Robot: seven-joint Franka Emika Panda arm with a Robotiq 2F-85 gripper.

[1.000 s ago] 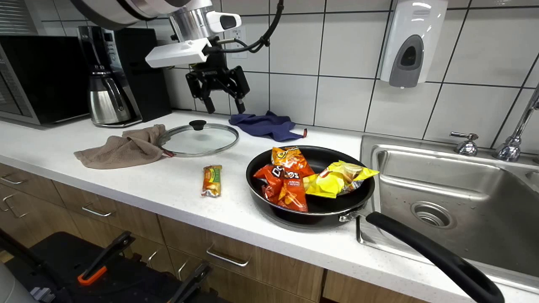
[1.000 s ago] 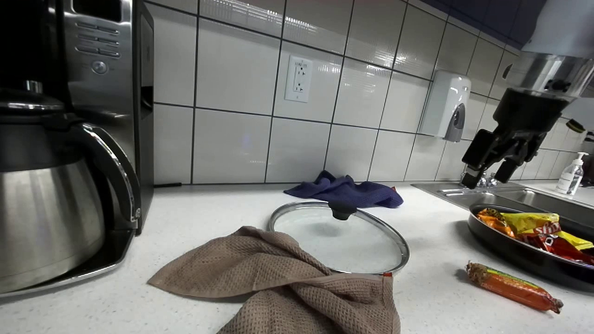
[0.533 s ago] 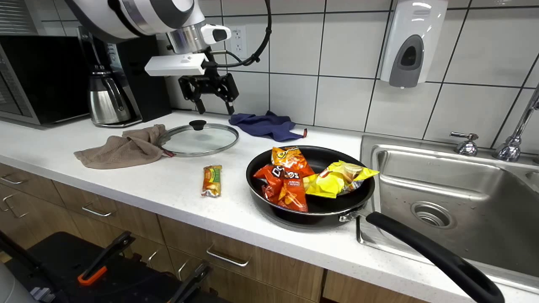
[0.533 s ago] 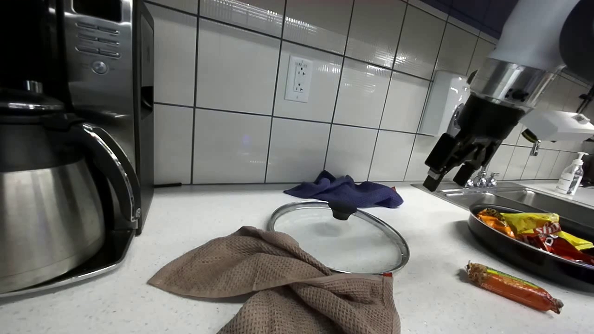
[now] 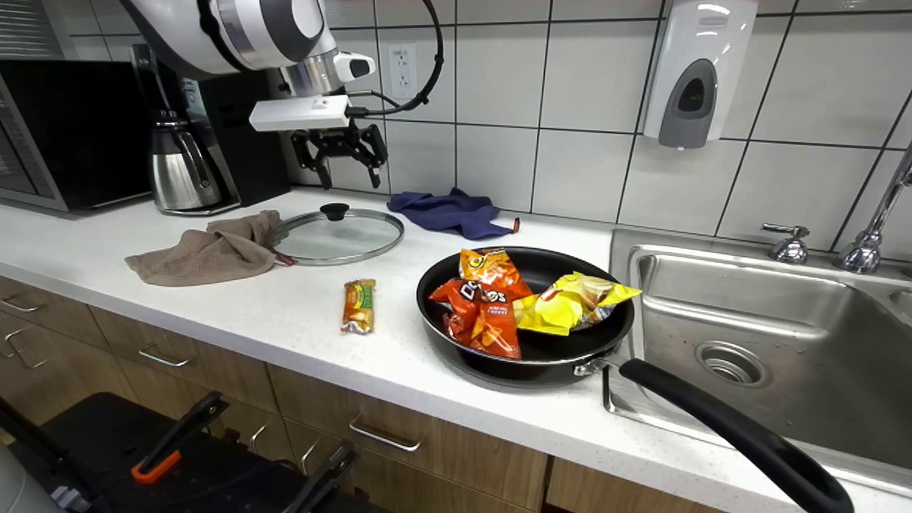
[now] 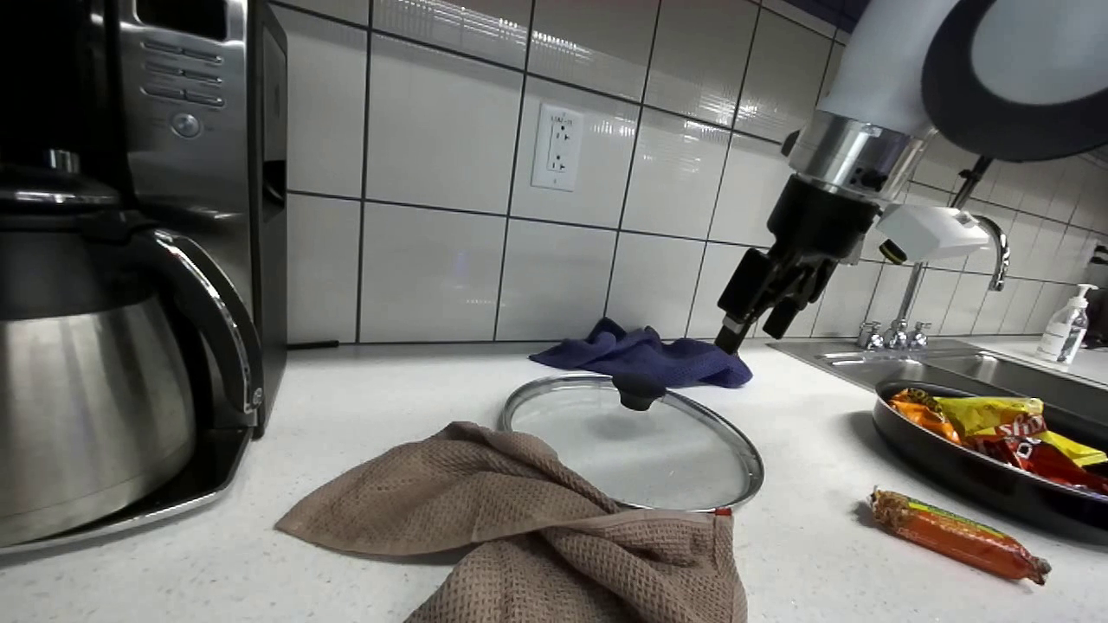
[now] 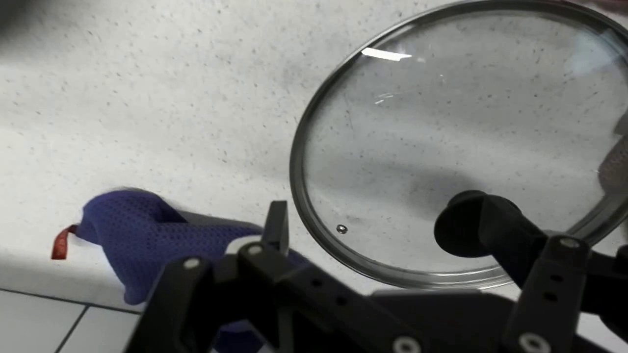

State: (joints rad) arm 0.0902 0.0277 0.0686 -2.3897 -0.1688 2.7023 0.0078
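In an exterior view we see the empty jaws spread wide above the round glass lid (image 5: 342,241), which has no long axis; red packaging (image 5: 496,330) in the pan (image 5: 548,263) near the lid reads "os" and "NACHO CHEESE". In an exterior view the jaws hang higher than the lid's knob (image 6: 638,391), toward the pan. In the wrist view a fingertip (image 7: 514,225) overlaps that knob.
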